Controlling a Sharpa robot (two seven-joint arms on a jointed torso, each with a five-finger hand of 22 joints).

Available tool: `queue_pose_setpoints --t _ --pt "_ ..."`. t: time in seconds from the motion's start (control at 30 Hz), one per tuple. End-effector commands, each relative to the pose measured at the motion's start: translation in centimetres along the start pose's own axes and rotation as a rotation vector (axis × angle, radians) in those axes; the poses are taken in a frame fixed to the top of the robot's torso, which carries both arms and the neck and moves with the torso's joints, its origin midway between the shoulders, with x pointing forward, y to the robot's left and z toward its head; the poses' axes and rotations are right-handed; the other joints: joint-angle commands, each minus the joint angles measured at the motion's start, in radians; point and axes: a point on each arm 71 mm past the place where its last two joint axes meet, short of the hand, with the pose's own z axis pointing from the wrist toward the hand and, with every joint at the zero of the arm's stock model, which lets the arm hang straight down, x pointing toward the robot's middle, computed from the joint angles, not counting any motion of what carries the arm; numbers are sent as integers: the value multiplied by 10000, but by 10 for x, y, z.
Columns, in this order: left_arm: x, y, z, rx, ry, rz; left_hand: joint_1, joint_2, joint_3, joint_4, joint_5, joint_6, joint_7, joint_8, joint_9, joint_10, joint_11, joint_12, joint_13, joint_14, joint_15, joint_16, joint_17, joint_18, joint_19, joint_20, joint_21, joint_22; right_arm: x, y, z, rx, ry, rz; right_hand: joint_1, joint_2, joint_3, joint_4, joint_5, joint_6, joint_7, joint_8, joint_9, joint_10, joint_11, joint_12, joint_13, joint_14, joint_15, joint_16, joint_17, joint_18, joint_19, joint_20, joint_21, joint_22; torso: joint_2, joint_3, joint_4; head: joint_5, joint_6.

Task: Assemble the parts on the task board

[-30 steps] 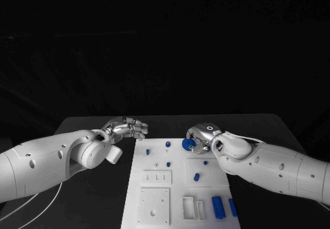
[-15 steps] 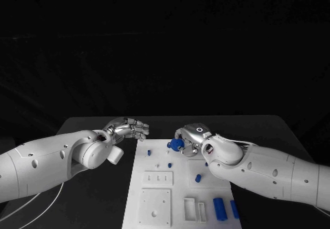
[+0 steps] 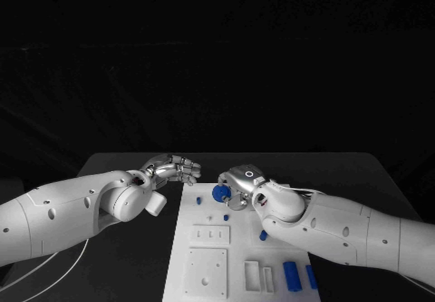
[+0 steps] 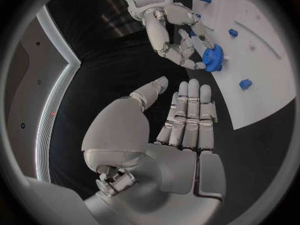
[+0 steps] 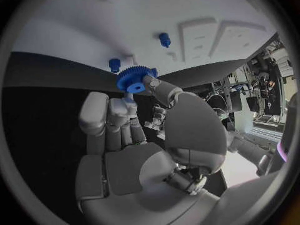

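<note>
Gripping blue gear [image 3: 219,192], right hand [image 3: 237,184] over task board [image 3: 204,277], prob. far end.

Setting: robotics lab. Evidence: black worktop [image 3: 109,165] under black backdrop, upper frame; white task board [image 3: 210,251] at lower centre, bearing moulded recesses.

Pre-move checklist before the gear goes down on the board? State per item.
1. Blue gear held by right robot hand: ok, pinched between fingertips.
2. Gear over the task board: ok, above its far end.
3. Pegs near the gear free: ok, two small blue pegs stand uncovered.
4. Left robot hand clear of board: ok, holds nothing, fingers straight and together, beside the far left corner.
5. Gear bore lined up with a peg: cannot tell.
6. Blue bars at the near right corner out of the path: ok.
</note>
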Motion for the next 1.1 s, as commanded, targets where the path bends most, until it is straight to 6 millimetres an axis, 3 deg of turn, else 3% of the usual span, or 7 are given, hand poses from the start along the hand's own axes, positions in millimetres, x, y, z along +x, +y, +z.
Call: queue_pose_setpoints --t 0.03,0.23,1.1 --pt "3 -2 1 145 203 5 -8 12 -14 -58 31 18 54 -49 9 73 30 -55 16 -78 -4 32 -10 163 -58 28 48 200 4 2 1 -92 105 -593 8 -100 45 3 7 728 358 21 55 52 -36 33 -13 -1 -65 -34 13 1389 97 21 45 1 -1 5 -9 29 -12" --pt "2 -2 0 115 219 -2 -15 15 -15 -58 31 17 54 -52 12 73 31 -60 17 -78 -4 33 -10 163 -58 28 48 199 10 3 0 -91 297 -781 36 -108 90 15 14 712 360 8 52 50 -35 21 -19 -1 -63 -51 25 1389 92 22 38 -5 -2 29 -26 98 -24" --pt "3 -2 1 114 251 -1 -35 26 -16 -57 31 15 56 -60 20 77 32 -71 23 -79 -3 34 -12 163 -59 28 51 198 24 3 2 38 773 -757 28 -202 70 -5 21 665 375 -27 40 37 -21 1 -25 -1 -52 -80 42 1389 79 32 31 -10 -2 37 -33 114 -52"
